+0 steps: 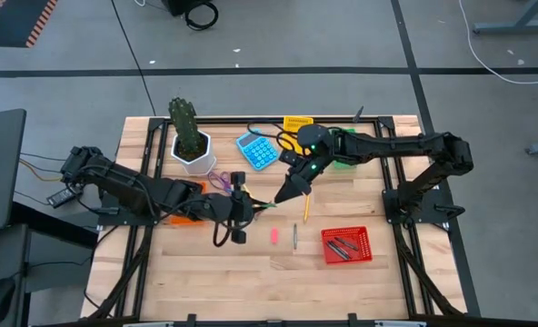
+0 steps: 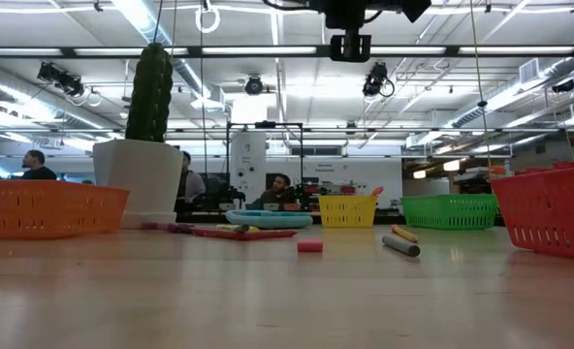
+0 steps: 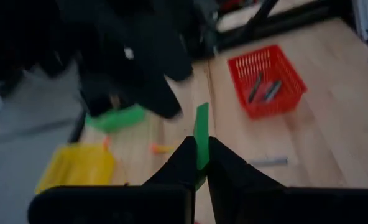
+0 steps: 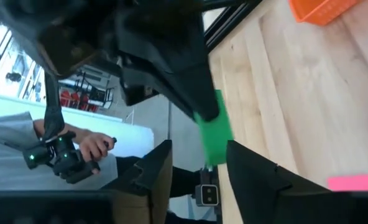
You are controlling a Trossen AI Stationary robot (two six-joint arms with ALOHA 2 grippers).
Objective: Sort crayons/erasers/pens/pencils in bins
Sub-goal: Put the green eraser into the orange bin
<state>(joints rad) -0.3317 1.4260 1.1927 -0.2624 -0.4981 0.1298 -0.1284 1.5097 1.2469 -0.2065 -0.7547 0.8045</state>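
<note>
Nearest the low cam: bare wooden table (image 2: pixel 268 301), then a pink eraser (image 2: pixel 309 245) and a grey pen (image 2: pixel 400 246) lying flat, w/ a yellow-orange pencil (image 2: pixel 403 234) just behind the pen. No brand, label or writing is readable in any view.

Left gripper (image 3: pixel 199 163) sits mid-table, clenched on a green eraser (image 3: pixel 201 134); the block stands up between its fingertips. Right gripper (image 4: pixel 199 163) meets it there, fingers spread apart on either side of the same green eraser (image 4: pixel 214 134), not pinching it.

High view shows both arms converging at table centre (image 1: pixel 271 204), which the low view misses: it only catches hardware hanging at the top. High view also gives the layout: red bin (image 1: pixel 346 244) w/ dark pens (image 1: pixel 340 247) inside near the right arm's base, yellow bin (image 1: pixel 297 121) at the far edge, calculator (image 1: pixel 258 150) and potted cactus (image 1: pixel 192 138) beside it, a pencil (image 1: pixel 306 208) on the wood.

Low view alone shows the orange bin (image 2: pixel 45 208) and green bin (image 2: pixel 450 210) clearly, plus people seated in the room behind. Right wrist view alone shows a person's hand (image 4: pixel 96 147) holding a dark device off-table.
</note>
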